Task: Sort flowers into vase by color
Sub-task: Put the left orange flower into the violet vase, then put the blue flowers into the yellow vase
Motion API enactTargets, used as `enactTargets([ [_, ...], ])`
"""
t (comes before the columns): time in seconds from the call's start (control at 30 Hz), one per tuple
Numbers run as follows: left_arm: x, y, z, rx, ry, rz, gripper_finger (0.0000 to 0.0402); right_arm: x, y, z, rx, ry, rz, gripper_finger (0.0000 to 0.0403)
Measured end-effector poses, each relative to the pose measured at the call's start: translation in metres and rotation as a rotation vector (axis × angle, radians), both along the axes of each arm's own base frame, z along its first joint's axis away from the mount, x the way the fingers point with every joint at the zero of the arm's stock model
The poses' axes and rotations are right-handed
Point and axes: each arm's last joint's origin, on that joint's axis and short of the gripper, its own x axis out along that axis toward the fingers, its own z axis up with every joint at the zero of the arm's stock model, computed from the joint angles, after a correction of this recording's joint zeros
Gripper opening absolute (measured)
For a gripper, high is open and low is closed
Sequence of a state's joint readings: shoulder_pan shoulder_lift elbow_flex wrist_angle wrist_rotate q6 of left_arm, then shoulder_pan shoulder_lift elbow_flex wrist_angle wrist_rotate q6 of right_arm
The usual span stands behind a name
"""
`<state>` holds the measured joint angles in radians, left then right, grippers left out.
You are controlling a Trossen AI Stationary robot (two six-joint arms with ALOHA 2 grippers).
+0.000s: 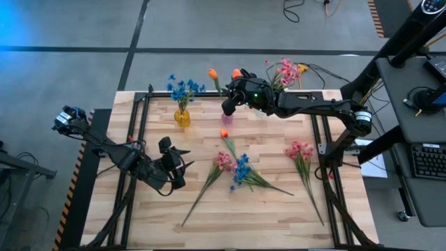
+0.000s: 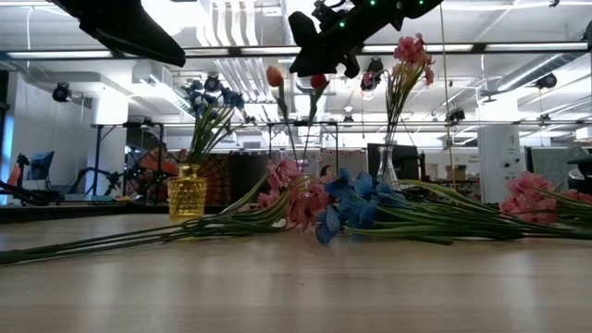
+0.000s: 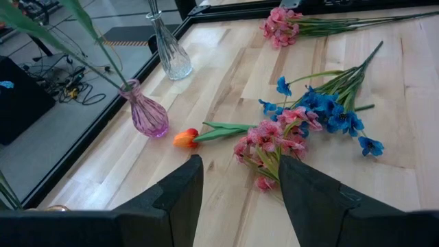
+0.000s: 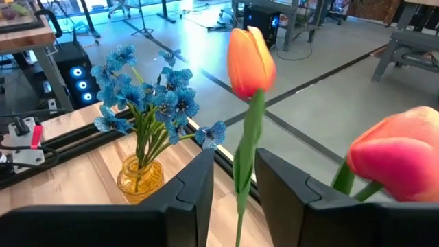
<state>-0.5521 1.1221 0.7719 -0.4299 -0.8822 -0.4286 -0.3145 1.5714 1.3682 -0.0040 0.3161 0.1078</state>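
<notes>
A pink vase (image 1: 226,118) at the table's far middle holds two orange tulips (image 1: 212,73) (image 1: 237,73). My right gripper (image 4: 234,156) hovers above it, open, with one tulip's green stem (image 4: 244,171) between its fingers. Blue flowers stand in a yellow vase (image 1: 182,117), pink ones (image 1: 286,73) in a clear vase (image 2: 388,171). On the table lie an orange tulip (image 1: 224,133), a pink spray (image 1: 223,162), blue flowers (image 1: 242,171) and another pink spray (image 1: 300,150). My left gripper (image 3: 240,165) hangs open at the left, above the table, short of the pink spray (image 3: 271,140). My right gripper comes level from the table's right, with its fingers on either side of the upright tulip stem (image 4: 241,189), below the bloom. A gap shows between the stem and one finger (image 4: 199,185). I cannot tell whether the other finger touches the stem.
Black frame rails (image 1: 143,125) run along the table's left and right sides. Bare wood lies along the near edge (image 1: 230,230). The loose flowers' long stems fan out toward the near edge. The room behind holds desks and chairs.
</notes>
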Motion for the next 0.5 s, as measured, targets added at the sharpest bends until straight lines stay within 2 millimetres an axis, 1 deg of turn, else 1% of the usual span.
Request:
enactTargets([
  [0.13, 0.0, 0.0, 0.0, 0.0, 0.0, -0.001, 0.0173, -0.002, 0.001, 0.002, 0.004, -0.001, -0.001, 0.0107],
  [0.3, 0.0, 0.0, 0.0, 0.0, 0.0, -0.001, 0.0173, -0.011, 0.005, 0.009, 0.019, 0.017, 0.001, 0.0109],
  [0.4, 0.0, 0.0, 0.0, 0.0, 0.0, -0.001, 0.0173, -0.015, 0.012, 0.013, 0.028, 0.034, 0.02, 0.0106],
  [0.5, 0.0, 0.0, 0.0, 0.0, 0.0, -0.001, 0.0173, -0.019, 0.025, 0.018, 0.032, 0.047, 0.053, 0.0105],
])
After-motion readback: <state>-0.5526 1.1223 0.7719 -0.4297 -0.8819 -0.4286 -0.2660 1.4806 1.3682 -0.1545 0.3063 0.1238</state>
